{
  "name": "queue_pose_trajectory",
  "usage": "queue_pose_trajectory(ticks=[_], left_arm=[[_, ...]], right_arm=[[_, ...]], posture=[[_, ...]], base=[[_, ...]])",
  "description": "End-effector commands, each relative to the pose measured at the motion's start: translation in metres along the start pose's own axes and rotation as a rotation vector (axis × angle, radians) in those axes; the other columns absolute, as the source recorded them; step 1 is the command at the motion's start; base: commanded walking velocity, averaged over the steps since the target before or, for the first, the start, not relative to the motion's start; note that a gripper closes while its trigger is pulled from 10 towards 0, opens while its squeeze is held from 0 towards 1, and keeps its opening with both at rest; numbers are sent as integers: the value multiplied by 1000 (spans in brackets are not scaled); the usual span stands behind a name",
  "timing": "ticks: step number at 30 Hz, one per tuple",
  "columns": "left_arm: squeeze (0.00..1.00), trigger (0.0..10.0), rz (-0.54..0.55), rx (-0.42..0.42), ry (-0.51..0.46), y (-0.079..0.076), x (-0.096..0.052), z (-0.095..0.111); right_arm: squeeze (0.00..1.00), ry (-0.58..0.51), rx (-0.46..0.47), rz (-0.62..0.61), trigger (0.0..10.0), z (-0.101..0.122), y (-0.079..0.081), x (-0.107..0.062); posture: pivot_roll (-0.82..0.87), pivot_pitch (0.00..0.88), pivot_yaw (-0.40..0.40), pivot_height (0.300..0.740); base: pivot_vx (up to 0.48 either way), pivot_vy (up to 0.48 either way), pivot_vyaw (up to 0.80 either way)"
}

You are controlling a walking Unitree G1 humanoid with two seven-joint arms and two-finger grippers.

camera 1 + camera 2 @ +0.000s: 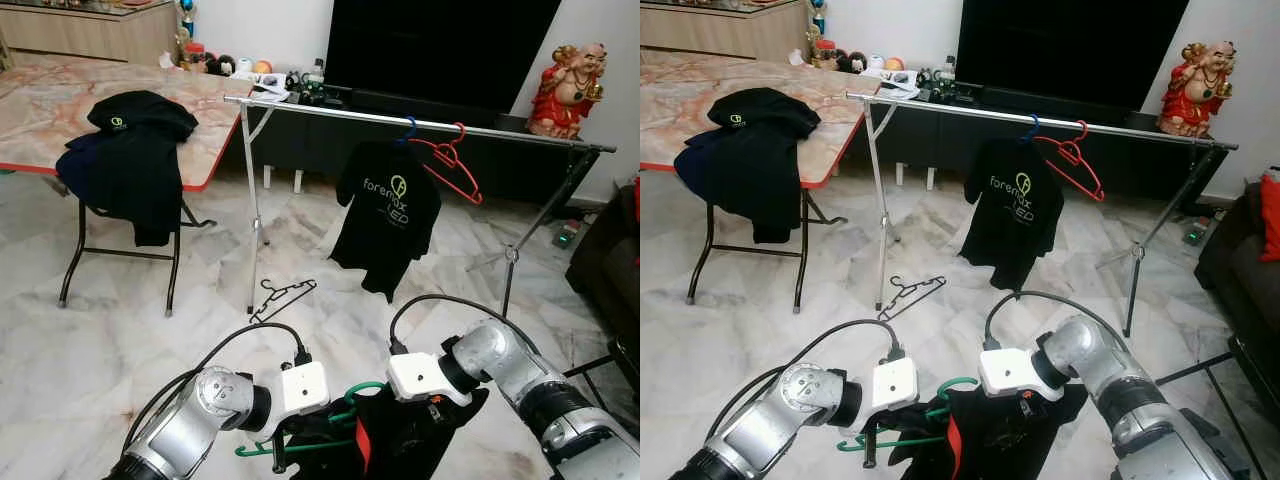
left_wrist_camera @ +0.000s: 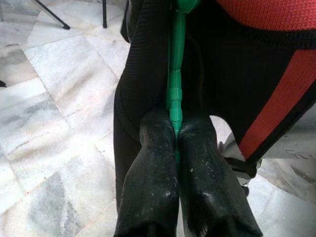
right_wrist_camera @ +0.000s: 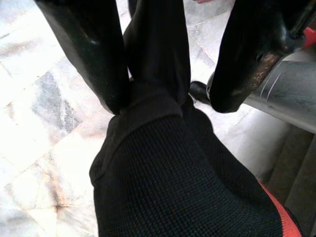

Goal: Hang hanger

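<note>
Green hanger (image 2: 175,94) low in front, carrying a black garment with red trim (image 3: 173,173), between both arms. Left tool (image 2: 177,129) clamped shut on the hanger's green bar, fingers (image 2: 148,168) pressed together around it. Right tool (image 3: 168,94) parted wide, black cloth between its fingers, one fingertip (image 3: 106,74) touching the fabric.

Further ahead, a metal clothes rail (image 1: 420,122) with a black shirt (image 1: 385,215) printed "forenax" on a blue hanger hook, and just beside it an empty red hanger (image 1: 450,165). Black wire hanger (image 1: 280,297) lying on the marble floor (image 1: 100,340) near the rail's leg. To the left, a folding surface (image 1: 40,110) draped with dark clothes (image 1: 125,160). Red figurine (image 1: 565,90) at the far right.
</note>
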State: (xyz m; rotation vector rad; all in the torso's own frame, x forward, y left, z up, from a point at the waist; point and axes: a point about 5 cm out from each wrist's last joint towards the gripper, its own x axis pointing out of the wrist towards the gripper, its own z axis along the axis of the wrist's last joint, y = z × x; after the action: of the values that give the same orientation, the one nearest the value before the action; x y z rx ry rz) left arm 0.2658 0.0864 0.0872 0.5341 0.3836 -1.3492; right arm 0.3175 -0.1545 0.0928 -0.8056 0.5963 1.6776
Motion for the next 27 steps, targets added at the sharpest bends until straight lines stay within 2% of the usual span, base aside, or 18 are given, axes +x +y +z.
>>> queue_pose_trajectory(ticks=[1,11,12,14,27], left_arm=[[0,10000,-4,58,-39,3,0,17],[0,10000,-6,66,-42,4,0,20],[0,10000,-5,67,-42,4,0,21],[0,10000,-4,70,-44,4,0,22],[0,10000,10,71,-52,7,0,26]], right_arm=[[0,9,-11,-5,0,2,-3,-3],[0,34,-15,18,0,0,0,6],[0,43,-20,18,1176,-1,1,6],[0,71,-25,15,0,-3,1,8],[0,99,-36,24,0,-5,3,12]], posture=[[188,0,-155,740],[191,0,-154,740],[190,0,-155,740],[191,0,-154,740],[192,0,-156,740]], base=[[0,0,0],[0,0,0],[0,0,0],[0,0,0],[0,0,0]])
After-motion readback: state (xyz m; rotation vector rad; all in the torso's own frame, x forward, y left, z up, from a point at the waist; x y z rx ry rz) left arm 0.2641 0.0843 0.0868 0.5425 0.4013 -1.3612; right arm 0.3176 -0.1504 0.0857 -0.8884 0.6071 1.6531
